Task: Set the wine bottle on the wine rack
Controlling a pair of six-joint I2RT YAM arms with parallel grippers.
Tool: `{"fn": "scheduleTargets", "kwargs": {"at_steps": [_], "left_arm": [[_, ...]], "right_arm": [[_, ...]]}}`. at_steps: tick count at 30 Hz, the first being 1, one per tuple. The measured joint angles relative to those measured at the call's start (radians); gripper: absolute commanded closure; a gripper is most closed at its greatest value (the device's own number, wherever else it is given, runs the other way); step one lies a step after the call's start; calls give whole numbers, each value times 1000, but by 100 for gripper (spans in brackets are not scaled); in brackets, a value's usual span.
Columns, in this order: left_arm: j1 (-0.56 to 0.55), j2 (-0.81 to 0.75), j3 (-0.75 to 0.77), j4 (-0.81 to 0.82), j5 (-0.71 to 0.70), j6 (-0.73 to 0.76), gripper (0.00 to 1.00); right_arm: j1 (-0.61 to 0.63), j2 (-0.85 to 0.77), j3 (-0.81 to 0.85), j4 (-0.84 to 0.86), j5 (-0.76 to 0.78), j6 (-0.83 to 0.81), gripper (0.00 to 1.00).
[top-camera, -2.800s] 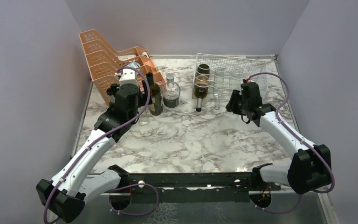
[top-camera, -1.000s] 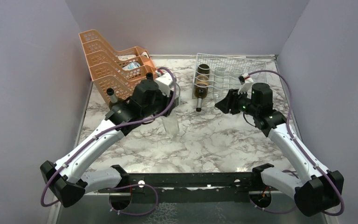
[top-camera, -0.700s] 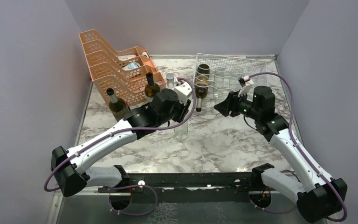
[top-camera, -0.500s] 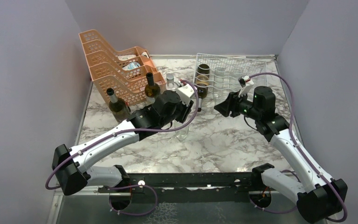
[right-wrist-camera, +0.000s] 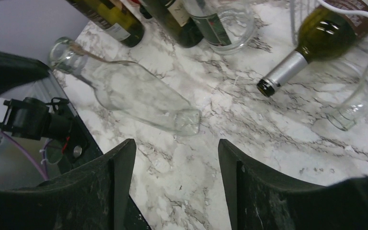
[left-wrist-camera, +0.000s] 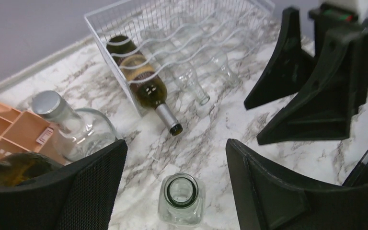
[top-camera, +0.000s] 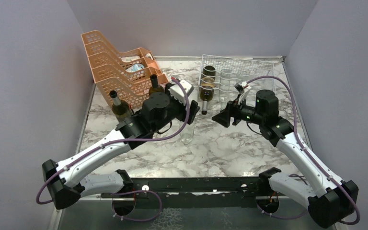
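The wire wine rack [top-camera: 242, 72] stands at the back right. A green wine bottle [top-camera: 207, 84] lies in its left cradle, neck toward me, beside clear bottles [top-camera: 225, 81]. A clear empty bottle [top-camera: 187, 134] stands upright mid-table. In the left wrist view its mouth [left-wrist-camera: 181, 191] is straight below, between the spread jaws. My left gripper [top-camera: 188, 112] is open above it, not touching. My right gripper [top-camera: 219, 119] is open and empty, just right of it, well above the table. The right wrist view shows the clear bottle [right-wrist-camera: 134, 96] ahead of the right gripper [right-wrist-camera: 176, 143].
Orange stacked trays [top-camera: 110, 62] stand at the back left. Two dark wine bottles [top-camera: 120, 108] [top-camera: 154, 85] stand in front of them. A round clear flask with a silver cap [left-wrist-camera: 72, 124] stands near them. Grey walls enclose the table.
My left arm swung right from the bottles by the orange trays to above the clear bottle, then drew back a little. My right gripper turned left and rose toward mid-table.
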Motion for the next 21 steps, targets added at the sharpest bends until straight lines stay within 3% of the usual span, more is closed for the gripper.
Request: {"fn": "scheduleTargets", "kwargs": {"at_steps": [7, 11, 16, 21], "left_arm": [[0, -177, -24, 116, -69, -4, 19], [0, -259, -84, 163, -208, -26, 19], [0, -307, -145, 181, -338, -62, 19], [0, -343, -174, 184, -410, -85, 19]], "right_arm": [[198, 20, 22, 62, 32, -29, 32], [303, 86, 76, 98, 89, -50, 32], [382, 187, 147, 134, 159, -76, 33], [425, 279, 201, 147, 212, -102, 40]]}}
